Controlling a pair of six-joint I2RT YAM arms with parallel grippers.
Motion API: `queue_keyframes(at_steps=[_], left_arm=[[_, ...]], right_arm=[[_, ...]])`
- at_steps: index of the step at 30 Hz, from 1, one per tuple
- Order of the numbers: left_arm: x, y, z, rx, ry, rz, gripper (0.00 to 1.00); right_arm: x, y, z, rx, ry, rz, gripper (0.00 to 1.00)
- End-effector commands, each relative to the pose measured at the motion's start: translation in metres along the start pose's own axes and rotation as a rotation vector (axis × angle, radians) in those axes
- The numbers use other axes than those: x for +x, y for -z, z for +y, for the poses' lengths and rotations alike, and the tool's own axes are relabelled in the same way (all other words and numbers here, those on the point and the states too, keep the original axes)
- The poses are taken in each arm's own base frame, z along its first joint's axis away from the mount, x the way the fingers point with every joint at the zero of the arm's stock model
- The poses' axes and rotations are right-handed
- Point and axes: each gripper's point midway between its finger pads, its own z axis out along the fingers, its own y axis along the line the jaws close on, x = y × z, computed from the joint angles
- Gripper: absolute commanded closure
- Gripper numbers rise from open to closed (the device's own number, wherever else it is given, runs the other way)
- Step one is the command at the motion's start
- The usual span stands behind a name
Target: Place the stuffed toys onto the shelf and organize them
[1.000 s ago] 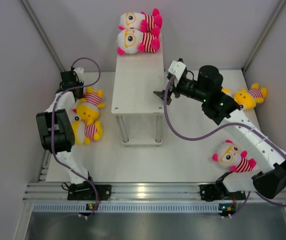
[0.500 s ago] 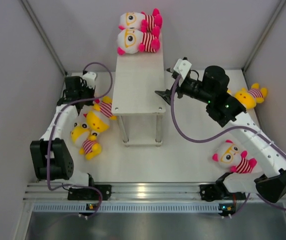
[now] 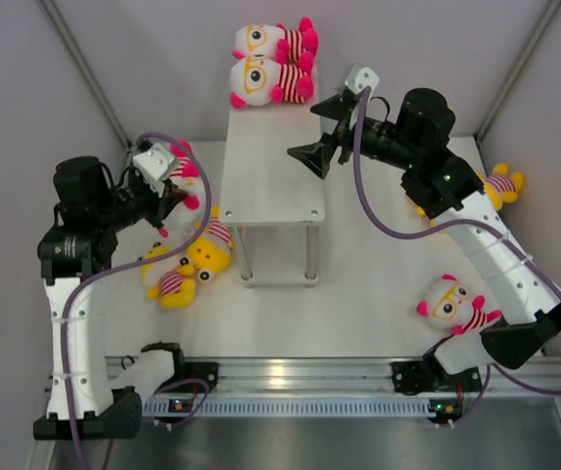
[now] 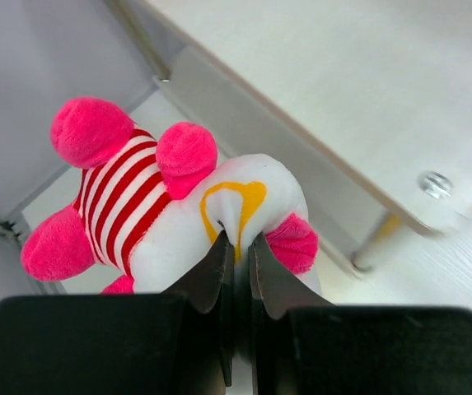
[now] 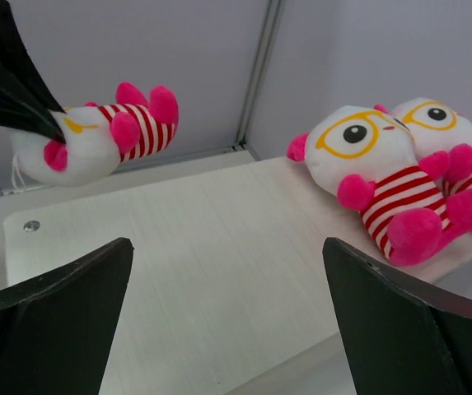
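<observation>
Nearest, at front right, a white toy (image 3: 453, 305) lies on the desk (image 3: 358, 294), unmoved. At left the yellow toys (image 3: 207, 257) have slid nearer since half a second ago. The left claw (image 4: 236, 245), then low among them, has risen and is clenched on the white head of a plush held toy (image 4: 182, 206), just beside the shelf (image 3: 270, 186). The right claw (image 5: 227, 243) has swung from the shelf's side to over its smooth flat board and is spread wide, empty. Two shelved toys (image 3: 268, 64) lie at the far end. The right arm (image 3: 476, 220) half hides a far yellow toy (image 3: 500, 183).
</observation>
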Motion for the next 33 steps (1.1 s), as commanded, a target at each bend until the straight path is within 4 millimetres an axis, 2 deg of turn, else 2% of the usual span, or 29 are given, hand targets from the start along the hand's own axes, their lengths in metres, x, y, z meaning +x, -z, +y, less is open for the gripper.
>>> queue_keyframes(at_steps=[1,4,5,11,14,18,23,29,32,33], left_arm=[[-0.014,0.047,-0.067,0.252,-0.092,-0.021,0.98],[-0.022,0.075,-0.09,0.301,-0.13,-0.03,0.98],[-0.025,0.084,-0.099,0.316,-0.151,-0.052,0.98],[-0.027,0.118,-0.14,0.402,-0.175,-0.115,0.98],[-0.023,0.125,-0.151,0.419,-0.185,-0.128,0.98],[-0.021,0.13,-0.157,0.426,-0.209,-0.139,0.98],[-0.022,0.13,-0.158,0.437,-0.211,-0.148,0.98],[-0.025,0.132,-0.159,0.437,-0.221,-0.159,0.97],[-0.027,0.133,-0.159,0.437,-0.222,-0.161,0.97],[-0.027,0.132,-0.159,0.439,-0.221,-0.162,0.97]], right_arm=[[-0.023,-0.006,0.024,-0.113,-0.094,-0.039,0.01],[-0.028,-0.011,0.036,-0.153,-0.095,-0.04,0.01],[-0.027,-0.014,0.047,-0.181,-0.103,-0.03,0.01],[-0.032,-0.038,0.083,-0.307,-0.175,-0.014,0.01],[-0.03,-0.05,0.103,-0.373,-0.204,-0.005,0.01],[-0.03,-0.063,0.133,-0.492,-0.265,-0.015,0.01],[-0.03,-0.071,0.167,-0.619,-0.319,-0.007,0.01],[-0.016,-0.08,0.187,-0.682,-0.353,0.027,0.01],[-0.007,-0.085,0.195,-0.696,-0.357,0.045,0.15],[-0.007,-0.085,0.197,-0.699,-0.357,0.045,0.35]])
